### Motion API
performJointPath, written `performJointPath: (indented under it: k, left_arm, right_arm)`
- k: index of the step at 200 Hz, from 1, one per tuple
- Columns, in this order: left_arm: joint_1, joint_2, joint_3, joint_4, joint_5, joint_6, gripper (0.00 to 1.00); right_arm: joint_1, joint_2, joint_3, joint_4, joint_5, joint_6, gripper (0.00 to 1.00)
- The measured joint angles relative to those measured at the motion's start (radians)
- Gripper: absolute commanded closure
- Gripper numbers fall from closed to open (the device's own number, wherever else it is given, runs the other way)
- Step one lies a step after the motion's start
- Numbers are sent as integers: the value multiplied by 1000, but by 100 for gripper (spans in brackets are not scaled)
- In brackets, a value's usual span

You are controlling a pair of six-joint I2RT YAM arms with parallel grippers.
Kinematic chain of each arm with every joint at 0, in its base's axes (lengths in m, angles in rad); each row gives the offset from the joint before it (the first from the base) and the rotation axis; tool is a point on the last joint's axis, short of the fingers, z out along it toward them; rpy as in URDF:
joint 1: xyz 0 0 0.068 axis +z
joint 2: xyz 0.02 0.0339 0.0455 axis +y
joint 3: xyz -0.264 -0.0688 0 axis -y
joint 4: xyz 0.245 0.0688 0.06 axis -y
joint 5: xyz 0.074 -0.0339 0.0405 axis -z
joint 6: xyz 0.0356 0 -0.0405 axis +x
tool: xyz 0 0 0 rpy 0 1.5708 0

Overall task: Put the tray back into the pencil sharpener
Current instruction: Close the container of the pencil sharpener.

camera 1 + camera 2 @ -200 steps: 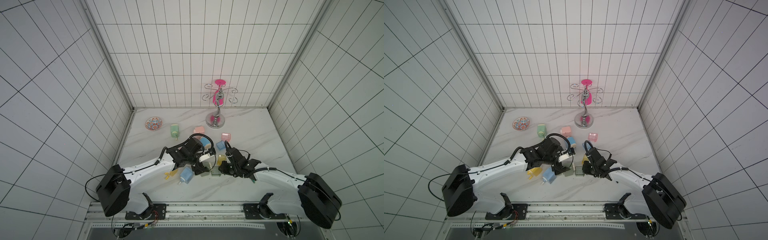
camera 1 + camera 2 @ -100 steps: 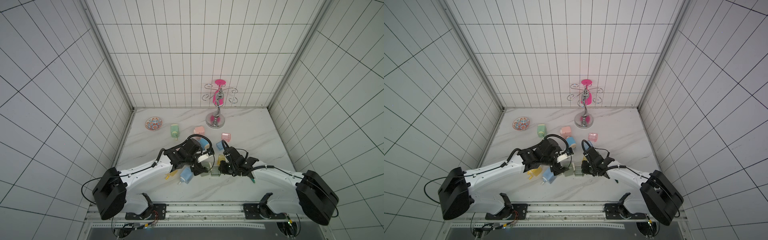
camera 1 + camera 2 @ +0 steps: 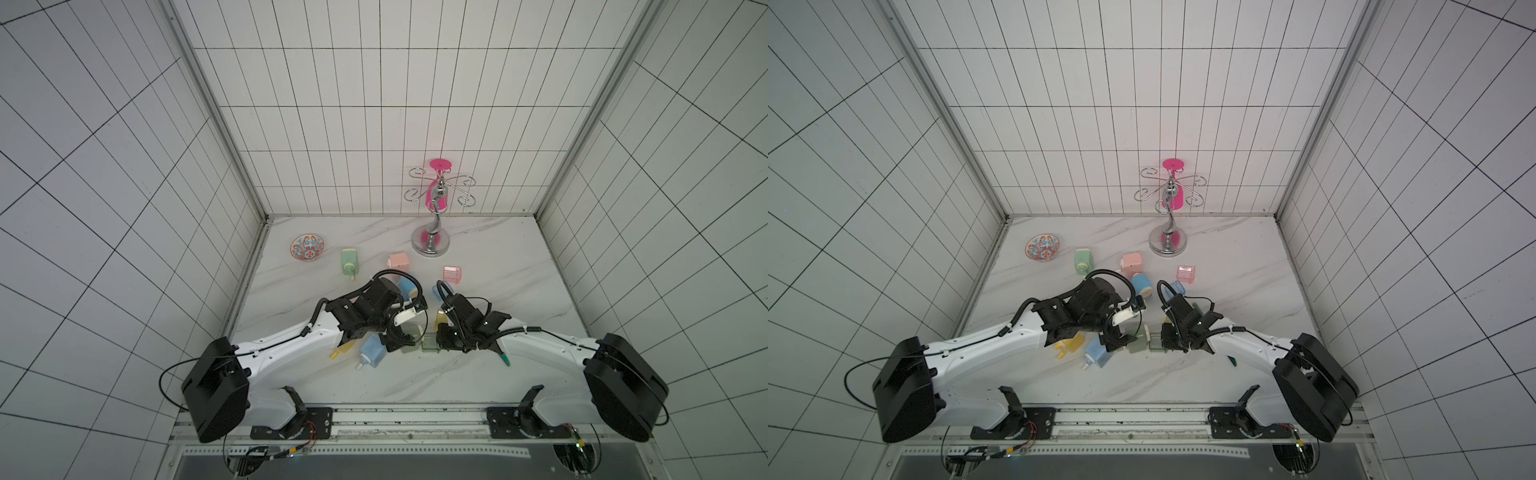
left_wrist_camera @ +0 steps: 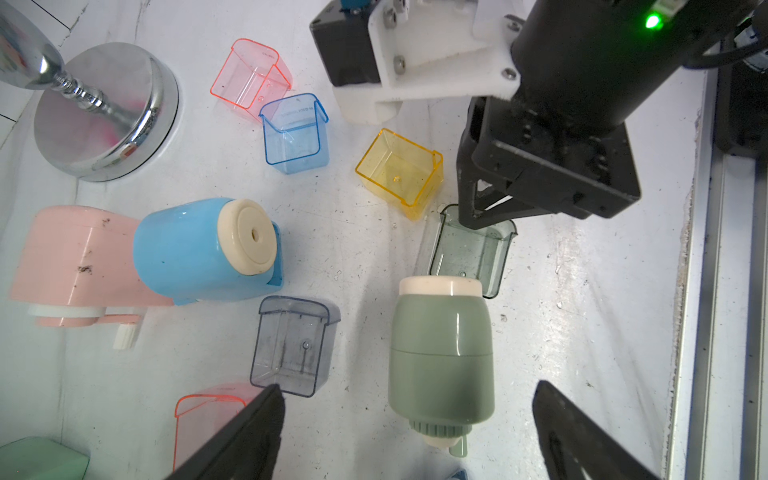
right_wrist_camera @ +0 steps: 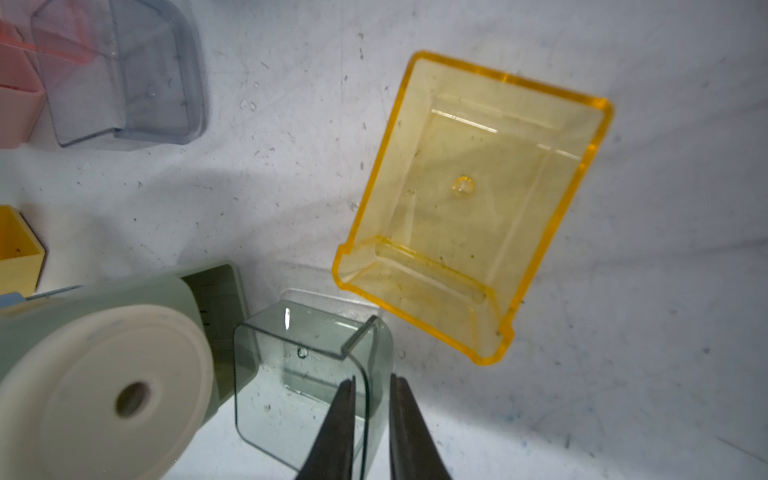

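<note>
Because the green tray [image 5: 299, 361] was gripped only by its thin end wall, the right gripper [image 5: 372, 415] having narrow jaws with one inside the tray and one outside, it looked likely to swivel or slip once it met resistance. It sat near the front edge of the bench [image 3: 415, 386], about midway along. It was just beside the cream face of the green sharpener [image 4: 440, 353], which lay on its side; whether the two touched could not be told. What looked like the dark slot [image 5: 216, 291] opened beside that face. The tray did not appear squared to it, so a push from here would probably have caught a corner on the slot's rim and jammed.

The sharpener itself was free. The left gripper [image 4: 407, 388] had its jaws wide, one on either side of the body near the crank end and touching neither flank. A shove from the tray could therefore have skidded or rolled the rounded body toward the left edge instead of seating the tray. Closing those jaws first seemed the safer order.

Clutter added to the risk. The yellow tray [image 5: 469, 208] lay just beside the green one on the side toward the back edge, within reach of a swinging wrist. A grey tray [image 4: 295, 345] and a blue sharpener [image 4: 199, 249] lay near the left jaws, where a sweep might have knocked them. The chrome stand [image 3: 431, 245], close to the back edge, was well apart.
</note>
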Motion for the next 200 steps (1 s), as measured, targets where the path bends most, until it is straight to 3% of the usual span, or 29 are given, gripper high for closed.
performJointPath:
  k: [37,60,136,200]
  left_arm:
    - [0,13,0,1,13,-5,5]
    - [0,48,0,0,22,-16,5]
    - [0,94,2,0,42,-28,5]
    - [-1,159,16,-1,50,-39,9]
  right_arm:
    - [4,0,2,-1,2,0,81]
    - [4,0,2,0,1,1,73]
    - [4,32,2,11,-2,3,78]
    - [4,32,2,14,-2,4,73]
